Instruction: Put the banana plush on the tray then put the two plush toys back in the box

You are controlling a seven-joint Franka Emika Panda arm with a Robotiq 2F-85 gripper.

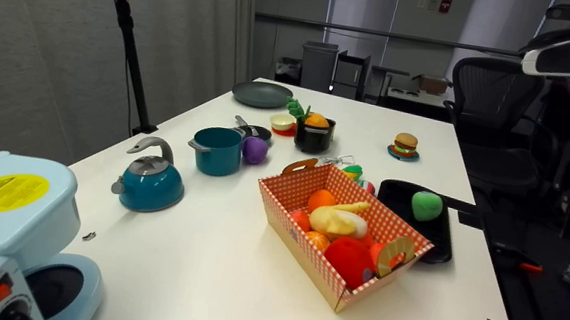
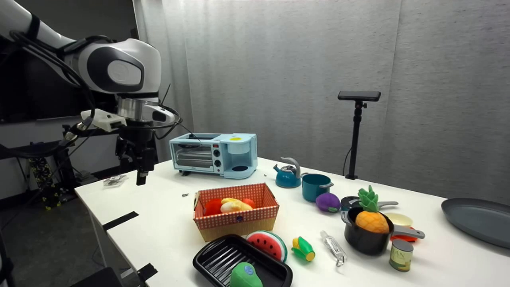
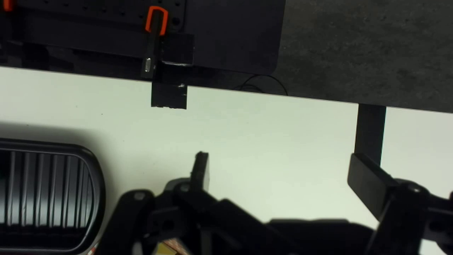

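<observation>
The pale-yellow banana plush (image 1: 331, 221) lies in the red-and-white box (image 1: 289, 239), on top of red and orange plush toys. In an exterior view the banana plush (image 2: 239, 205) partly shows above the near wall of the box (image 2: 239, 228). The bright-green plush (image 1: 426, 206) sits on the black tray (image 1: 397, 192) beside the box. It also shows in an exterior view (image 2: 245, 276), on the ridged tray (image 2: 213, 259). My gripper (image 3: 279, 159) (image 2: 141, 175) is open and empty above the table's edge, right of the tray (image 3: 97, 191) in the wrist view. It hangs apart from box and tray.
A watermelon plush (image 2: 269, 244) and a corn toy (image 2: 303, 249) lie by the tray. A purple plush (image 2: 328, 202), teal pot (image 2: 314, 186), kettle (image 2: 287, 176) and black pot with pineapple (image 2: 366, 241) stand farther off. A blue toaster oven (image 2: 195, 155) stands at the back.
</observation>
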